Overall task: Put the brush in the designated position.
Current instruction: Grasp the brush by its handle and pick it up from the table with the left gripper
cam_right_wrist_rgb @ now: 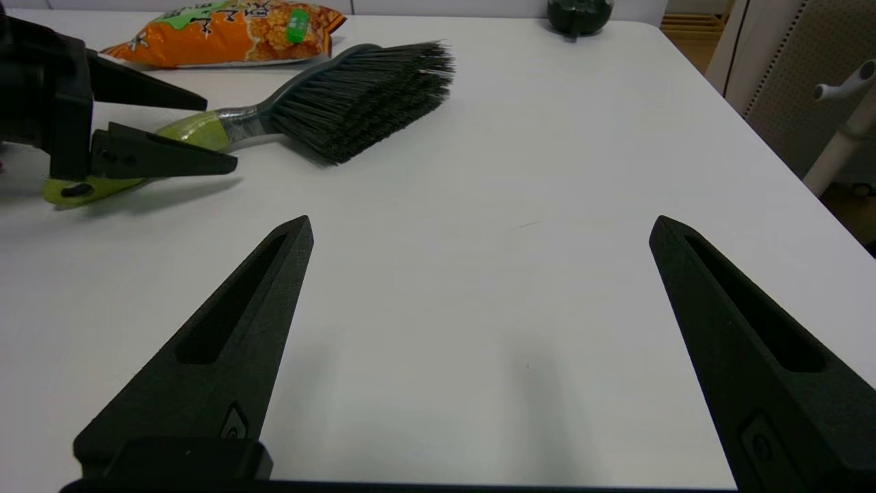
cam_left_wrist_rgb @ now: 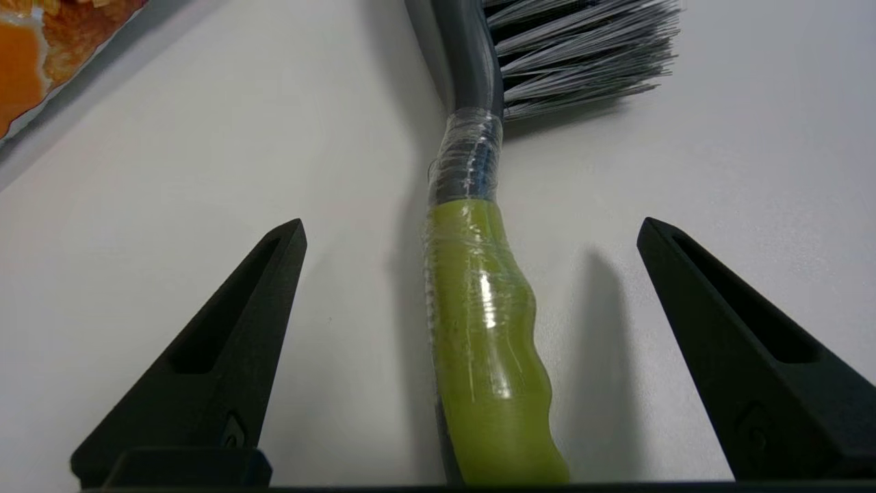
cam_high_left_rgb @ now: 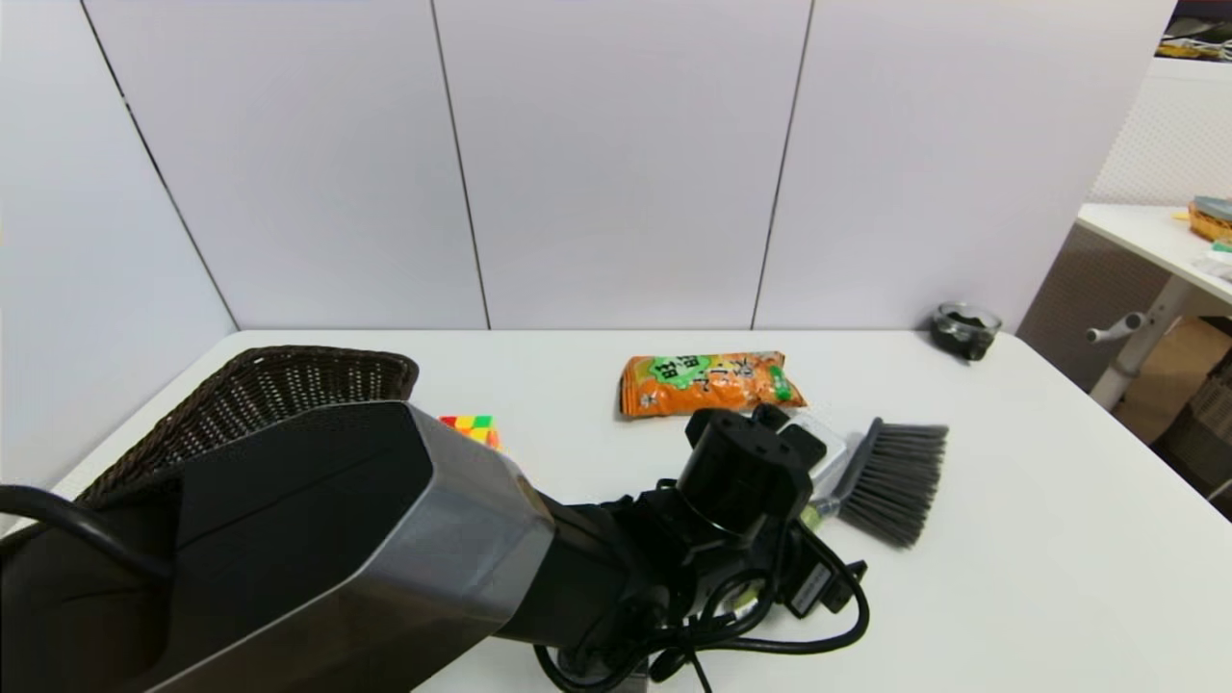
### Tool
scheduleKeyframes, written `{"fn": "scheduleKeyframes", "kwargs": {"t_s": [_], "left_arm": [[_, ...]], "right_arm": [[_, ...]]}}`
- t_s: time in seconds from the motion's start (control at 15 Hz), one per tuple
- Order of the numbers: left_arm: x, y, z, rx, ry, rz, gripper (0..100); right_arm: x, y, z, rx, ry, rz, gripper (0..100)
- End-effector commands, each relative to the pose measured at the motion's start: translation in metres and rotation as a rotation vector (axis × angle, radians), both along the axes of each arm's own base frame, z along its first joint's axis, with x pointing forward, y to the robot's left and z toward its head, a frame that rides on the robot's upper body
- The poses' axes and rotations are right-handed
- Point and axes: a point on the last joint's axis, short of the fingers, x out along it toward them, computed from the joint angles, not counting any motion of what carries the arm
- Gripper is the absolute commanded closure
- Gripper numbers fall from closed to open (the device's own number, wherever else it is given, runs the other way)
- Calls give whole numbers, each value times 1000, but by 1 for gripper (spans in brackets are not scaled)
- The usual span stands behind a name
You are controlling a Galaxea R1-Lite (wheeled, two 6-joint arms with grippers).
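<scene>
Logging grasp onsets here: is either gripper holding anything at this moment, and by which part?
Nothing is held. The left gripper is open, straddling the brush at its green handle without touching; the right gripper is open over bare table.

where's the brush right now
The brush lies flat on the table, right of centre in the head view, just below the orange snack bag, its green handle between the open left gripper fingers.

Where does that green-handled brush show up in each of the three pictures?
Head view: the brush lies right of centre, handle hidden under the left arm.
Left wrist view: brush runs up between the open left end effector.
Right wrist view: brush at upper left, handle inside the left end effector.
Shared landmark: orange snack bag, beside the brush.
</scene>
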Motion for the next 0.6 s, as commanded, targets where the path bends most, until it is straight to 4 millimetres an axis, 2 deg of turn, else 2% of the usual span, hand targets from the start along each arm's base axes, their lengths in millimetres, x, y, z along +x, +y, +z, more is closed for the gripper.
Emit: {"fn": "scheduleKeyframes", "kwargs": {"t_s": [0.07,0.27,0.33,0.6], "left_arm": [[2,-19,-17,0,1,-18,0],[2,-29,-19,-13,-9,-29,0],[2,-32,-20,-18,-10,-31,100],[3,-32,-20,-10,-12,-32,100]], "right_arm": [[0,0,0,-1,3,0,0],[0,0,0,-1,3,0,0],[0,0,0,-1,3,0,0],[0,0,-1,-1,4,2,0]]}}
